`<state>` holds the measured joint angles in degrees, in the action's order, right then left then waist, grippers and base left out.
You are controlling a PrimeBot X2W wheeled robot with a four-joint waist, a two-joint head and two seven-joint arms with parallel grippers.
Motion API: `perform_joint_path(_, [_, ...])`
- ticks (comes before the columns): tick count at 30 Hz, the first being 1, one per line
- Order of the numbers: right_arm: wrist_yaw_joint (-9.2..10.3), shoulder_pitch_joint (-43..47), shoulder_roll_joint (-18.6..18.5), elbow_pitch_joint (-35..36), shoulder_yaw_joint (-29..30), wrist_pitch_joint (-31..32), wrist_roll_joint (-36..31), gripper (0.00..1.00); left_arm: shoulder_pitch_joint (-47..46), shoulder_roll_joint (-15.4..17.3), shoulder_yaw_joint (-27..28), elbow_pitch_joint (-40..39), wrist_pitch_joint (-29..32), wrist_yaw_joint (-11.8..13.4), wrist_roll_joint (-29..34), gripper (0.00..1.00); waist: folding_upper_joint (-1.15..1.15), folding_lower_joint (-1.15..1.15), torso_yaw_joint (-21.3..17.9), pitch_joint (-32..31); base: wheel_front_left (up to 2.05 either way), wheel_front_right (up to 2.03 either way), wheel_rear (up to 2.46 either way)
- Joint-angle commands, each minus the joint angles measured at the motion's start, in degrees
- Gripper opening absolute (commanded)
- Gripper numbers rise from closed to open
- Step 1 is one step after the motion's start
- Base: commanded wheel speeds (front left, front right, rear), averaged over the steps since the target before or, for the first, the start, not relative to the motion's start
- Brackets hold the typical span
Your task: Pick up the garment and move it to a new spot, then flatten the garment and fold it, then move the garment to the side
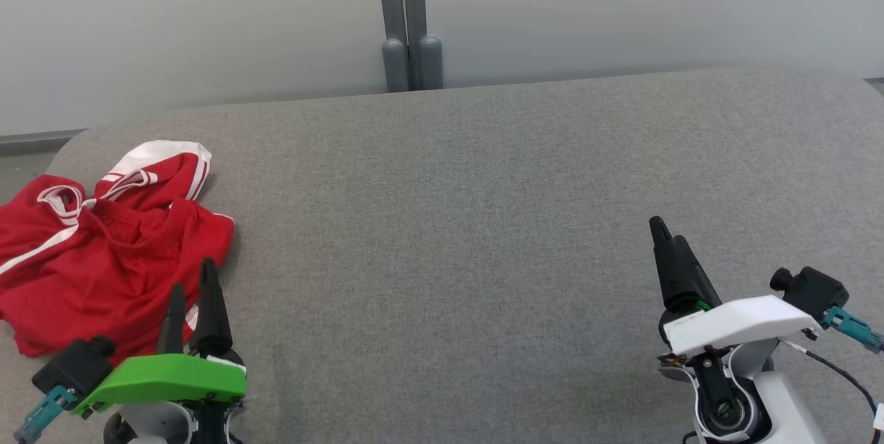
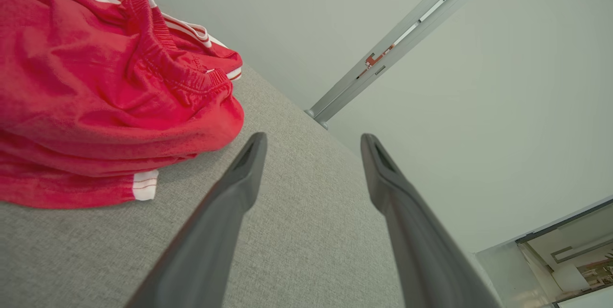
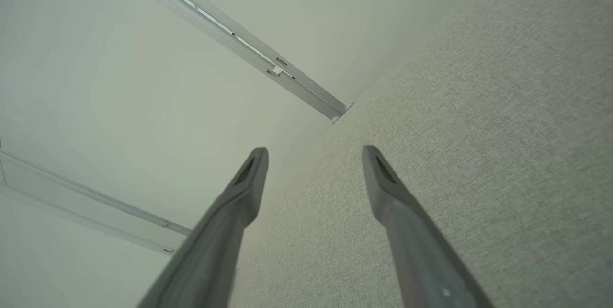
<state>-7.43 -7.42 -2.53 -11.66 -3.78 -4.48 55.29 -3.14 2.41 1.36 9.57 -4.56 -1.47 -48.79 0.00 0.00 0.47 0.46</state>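
The garment [image 1: 103, 244] is a pair of red shorts with white stripes, lying crumpled at the left end of the grey fabric surface [image 1: 469, 223]. My left gripper [image 1: 192, 277] stands open at the lower left, its fingertips over the garment's near right edge. In the left wrist view the garment [image 2: 96, 87] lies to the left of the open left gripper [image 2: 313, 140], with nothing between the fingers. My right gripper [image 1: 666, 231] hovers at the lower right, far from the garment. The right wrist view shows the right gripper [image 3: 313, 152] open and empty over bare fabric.
The grey surface ends at a pale wall [image 1: 621, 9] along its far edge, where a grey post [image 1: 409, 23] stands. A strip of floor [image 1: 27, 154] shows past the left edge, close to the garment.
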Motion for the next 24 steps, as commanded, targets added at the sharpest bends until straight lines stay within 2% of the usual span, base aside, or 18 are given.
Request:
perform_joint_path(1, [-0.05, -1.8, -0.3, 0.8, -0.6, -0.7, -2.3, 1.0, -0.3, 0.4, -0.2, -0.7, -0.6, 0.3, 2.2, 1.0, 0.0, 0.0, 0.0, 0.1, 0.0, 0.0, 0.0])
perform_joint_path(24, [-0.06, -3.6, -0.4, 0.2, -4.2, -4.5, -22.7, 1.0, -0.7, 0.5, -1.8, -1.6, -4.4, 2.6, 17.5, 1.0, 0.0, 0.0, 0.3, 1.2, 0.0, 0.0, 0.0])
